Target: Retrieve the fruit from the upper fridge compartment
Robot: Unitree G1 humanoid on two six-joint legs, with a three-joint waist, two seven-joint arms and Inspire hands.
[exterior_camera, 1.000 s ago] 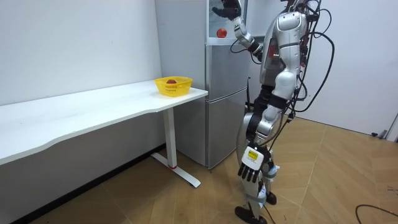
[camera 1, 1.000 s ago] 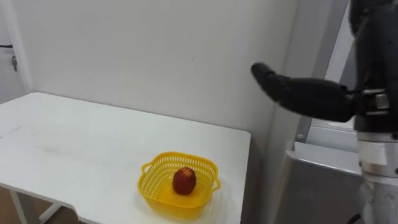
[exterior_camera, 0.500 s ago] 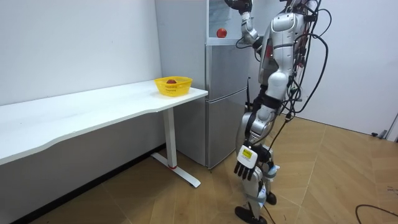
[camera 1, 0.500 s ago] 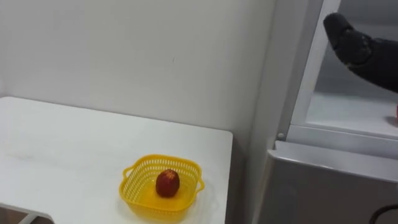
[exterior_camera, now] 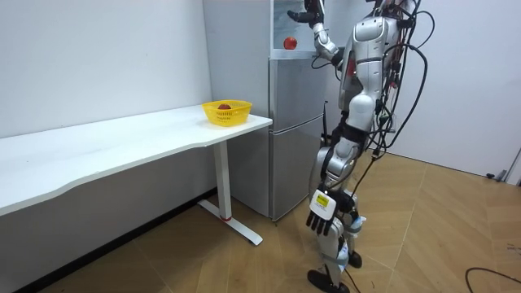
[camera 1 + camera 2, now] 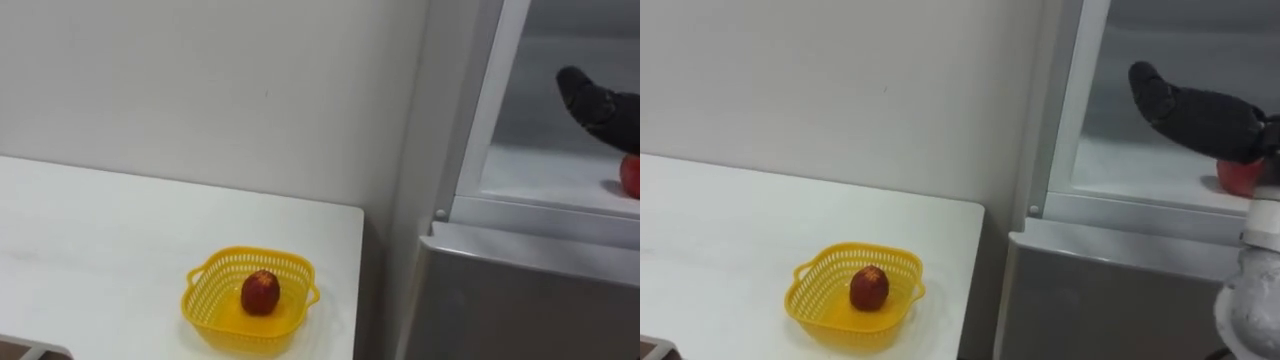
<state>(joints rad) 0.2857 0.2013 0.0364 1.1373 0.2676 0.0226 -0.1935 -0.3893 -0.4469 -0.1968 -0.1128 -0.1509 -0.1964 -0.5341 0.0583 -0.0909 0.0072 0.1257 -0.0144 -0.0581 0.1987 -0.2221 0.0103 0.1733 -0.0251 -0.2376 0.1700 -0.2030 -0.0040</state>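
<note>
In the open upper fridge compartment [image 6: 1140, 165] a red apple [image 6: 1238, 177] lies on the white shelf, at the view's right edge. My right hand [image 6: 1190, 115] reaches into that compartment just above and left of the apple, open with its fingers straight, holding nothing. The left eye view has the same hand [image 6: 595, 100] over the apple [image 6: 630, 176]. From the room view I stand facing the fridge [image 5: 293, 122], right arm raised to the hand [image 5: 308, 15] above the apple [image 5: 289, 42]. My left hand [image 5: 324, 220] hangs open beside my leg.
A yellow basket [image 6: 205, 290] holding another red apple [image 6: 260, 292] sits near the white table's [image 6: 100, 240] right end, close to the fridge. The grey lower fridge door [image 6: 520, 300] is closed. A white wall stands behind the table.
The eye views have swung right toward the fridge. My right hand has moved from in front of the wall into the upper compartment and lowered to just above the apple.
</note>
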